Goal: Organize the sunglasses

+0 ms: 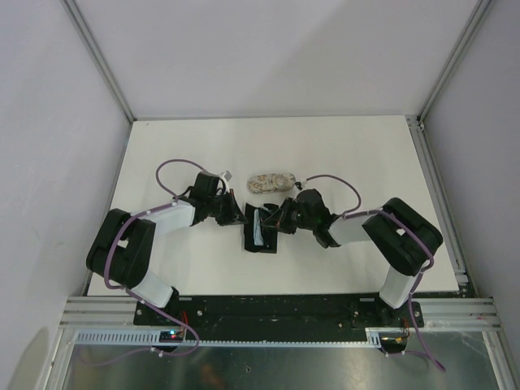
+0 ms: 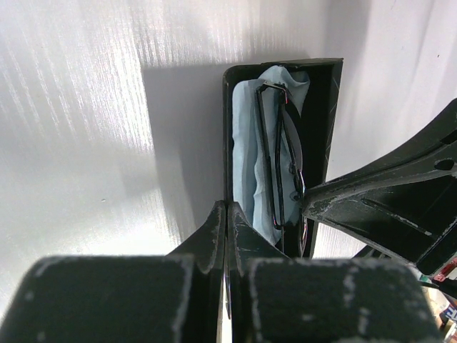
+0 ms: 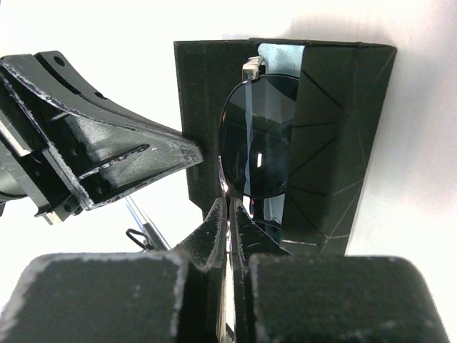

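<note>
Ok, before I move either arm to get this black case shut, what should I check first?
1. Wire-frame sunglasses inside the black case: ok, lying on the blue cloth.
2. Case closed: not ok, it stands open.
3. Left tool free of the glasses: ok, shut at the case's near edge.
4. Right tool free of the glasses: cannot tell; it is shut right at the lens and case rim.
5. Beige case out of the way: ok, it lies beyond the black case, apart from both arms.
6. Chunky pair located: cannot tell, no view shows it.
</note>
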Available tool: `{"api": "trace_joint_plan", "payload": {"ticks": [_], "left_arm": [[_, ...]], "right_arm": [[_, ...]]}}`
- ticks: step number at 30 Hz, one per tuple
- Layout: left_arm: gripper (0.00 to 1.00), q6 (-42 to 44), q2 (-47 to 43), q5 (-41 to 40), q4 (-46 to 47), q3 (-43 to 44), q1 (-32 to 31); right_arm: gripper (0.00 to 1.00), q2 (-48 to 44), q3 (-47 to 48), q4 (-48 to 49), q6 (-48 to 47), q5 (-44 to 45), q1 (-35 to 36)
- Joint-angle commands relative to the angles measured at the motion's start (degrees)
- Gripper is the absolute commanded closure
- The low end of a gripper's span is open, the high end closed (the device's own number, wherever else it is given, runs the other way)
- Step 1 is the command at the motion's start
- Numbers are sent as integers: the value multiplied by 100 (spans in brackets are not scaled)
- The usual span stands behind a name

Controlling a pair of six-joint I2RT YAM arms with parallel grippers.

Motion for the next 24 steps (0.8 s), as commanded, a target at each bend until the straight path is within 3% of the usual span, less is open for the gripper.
{"api": "trace_joint_plan", "payload": {"ticks": [1,17,24], "left_arm": [[100,-101,-105,44,201,186,51],[100,-91,-158,24,196,156,45],[100,-75,-139,55,196,195,46]], "right_arm": [[100,-208,-51,-542,-77,499,47],[100,-713,87,-1496,-217,1559,354],[75,-837,382,-1993,-575,1564,353]]}}
